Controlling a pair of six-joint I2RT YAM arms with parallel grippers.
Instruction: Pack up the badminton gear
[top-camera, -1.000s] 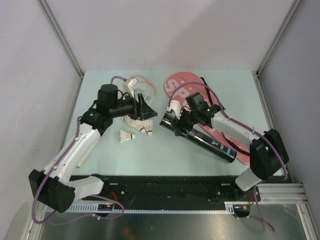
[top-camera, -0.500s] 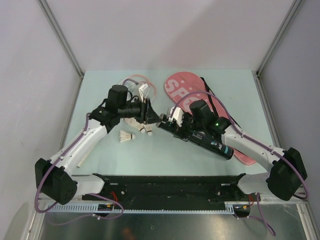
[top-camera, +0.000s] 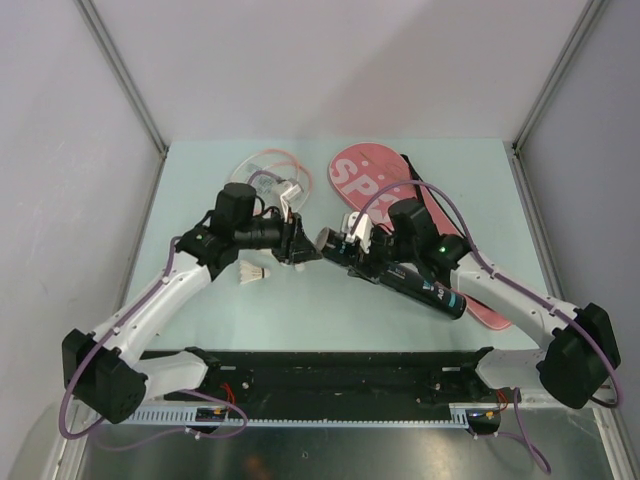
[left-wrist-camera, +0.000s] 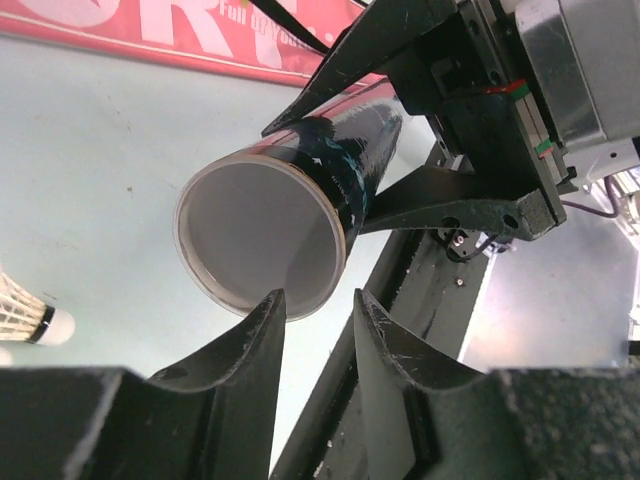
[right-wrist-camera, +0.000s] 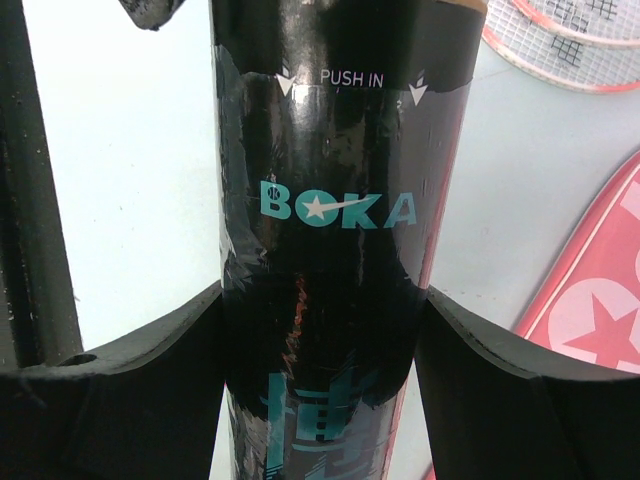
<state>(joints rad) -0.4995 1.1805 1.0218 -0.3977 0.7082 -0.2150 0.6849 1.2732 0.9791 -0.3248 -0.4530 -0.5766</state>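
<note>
From above, your left fingers (top-camera: 299, 243) and right fingers (top-camera: 352, 247) face each other almost tip to tip near the middle of the desk (top-camera: 310, 310). The right fingers pinch the black tube (top-camera: 420, 285) close to its open end. That end points at the left fingers, while its rear end slants back over the pink racket cover (top-camera: 358, 172). The racket (top-camera: 255, 165) lies with its head at the far side of the desk. One shuttlecock (top-camera: 257, 273) rests on the desk near the left fingers. In the left wrist view, your left fingers (left-wrist-camera: 262, 330) stand slightly parted with nothing between them. Their tips sit just below the white-lined mouth of the tube (left-wrist-camera: 260, 240), and a shuttlecock (left-wrist-camera: 25, 312) shows at the left edge. In the right wrist view, the right fingers (right-wrist-camera: 150, 350) press on both sides of the tube (right-wrist-camera: 340, 200), which is lettered "BOKA". The racket (right-wrist-camera: 570, 30) and the racket cover (right-wrist-camera: 600, 290) lie to its right.
</note>
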